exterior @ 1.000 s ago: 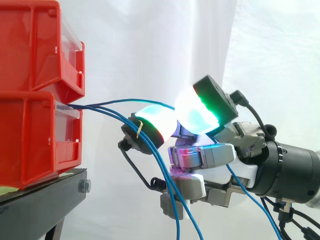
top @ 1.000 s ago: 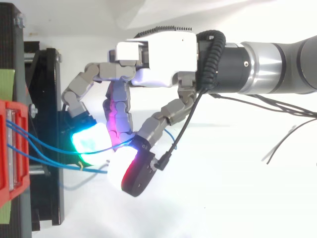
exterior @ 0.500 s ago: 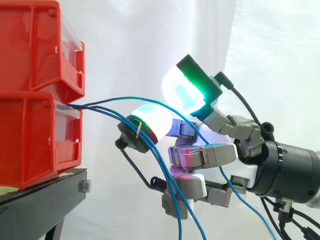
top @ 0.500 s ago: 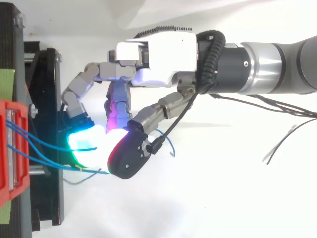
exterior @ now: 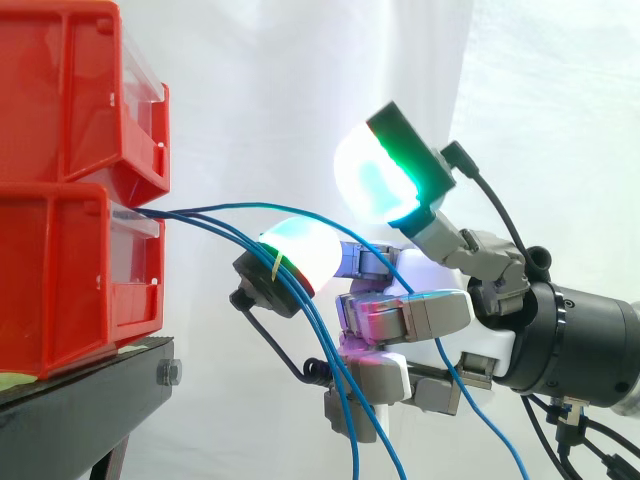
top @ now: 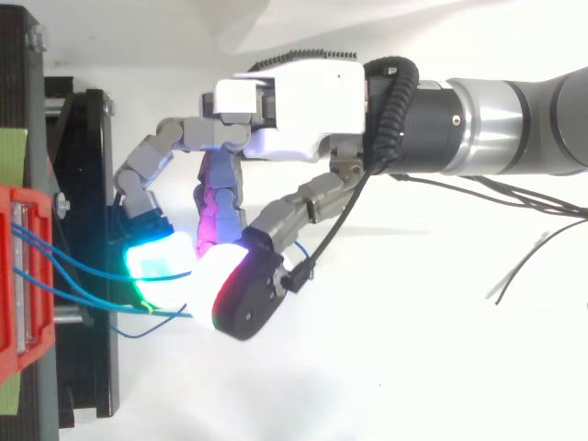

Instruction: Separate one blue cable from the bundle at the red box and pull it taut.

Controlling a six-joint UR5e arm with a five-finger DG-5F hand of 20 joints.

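While the blue cables [exterior: 185, 213] fan from the lower red box [exterior: 70, 270] across one glowing pad [exterior: 300, 248], the hand's [exterior: 405, 315] fingers stand loosely bent, thumb raised clear, apparently pinching none.

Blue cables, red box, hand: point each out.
blue cables [exterior: 170, 214]: side view, where they leave the box.
red box [exterior: 60, 285]: side view, lower bin's side wall.
hand [top: 294, 101]: top view, white palm housing.

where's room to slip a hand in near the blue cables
Free: the gap above the blue cables, bordered by the upper red bin and the hand. In the top view, the white surface below the hand, right of the black stand. Crowded: between the lower red bin and the hand, where the cables fan out.
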